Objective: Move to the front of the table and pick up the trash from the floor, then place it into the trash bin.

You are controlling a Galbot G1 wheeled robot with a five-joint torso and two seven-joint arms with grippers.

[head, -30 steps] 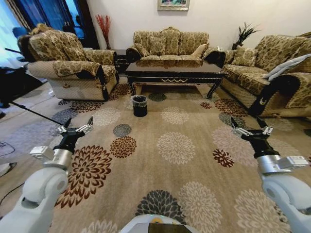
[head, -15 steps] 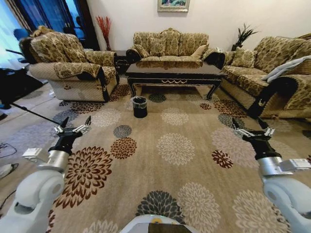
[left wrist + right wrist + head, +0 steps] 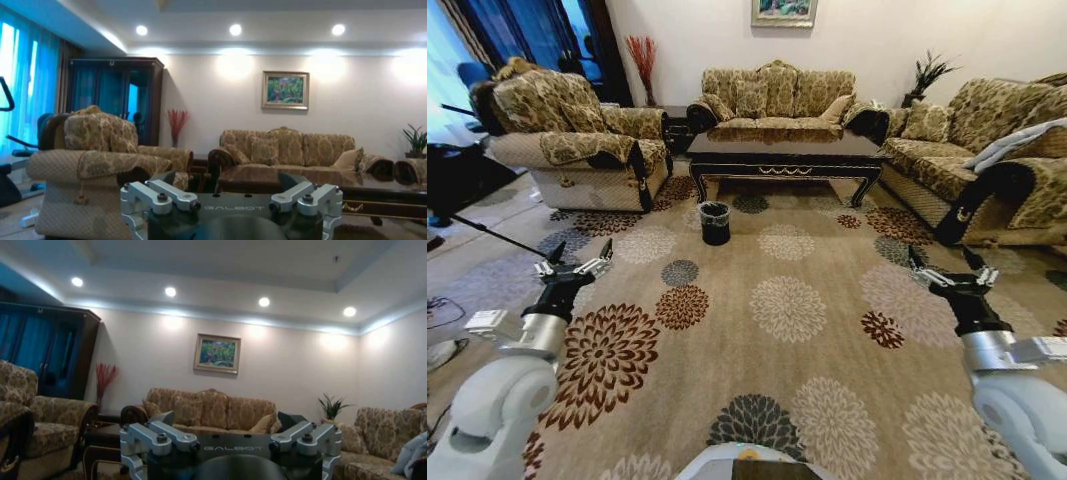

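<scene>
Since the earlier frames the whole head view has shifted slightly, so the camera is taken to have moved with the robot; the furniture is not read as moved, and both arms are held much as before. Left gripper is seen raised at the lower left over the floor, fingers spread apart, nothing held. Right gripper is seen at the lower right in the same pose, also splayed and empty. Trash bin is placed upright on the carpet, just in front of the table near its left front leg, well apart from both grippers. Table is set ahead of the robot, between an armchair on the left and a sofa on the right, with another sofa behind it. Trash cannot be made out on the carpet; possibly too small at this range.
</scene>
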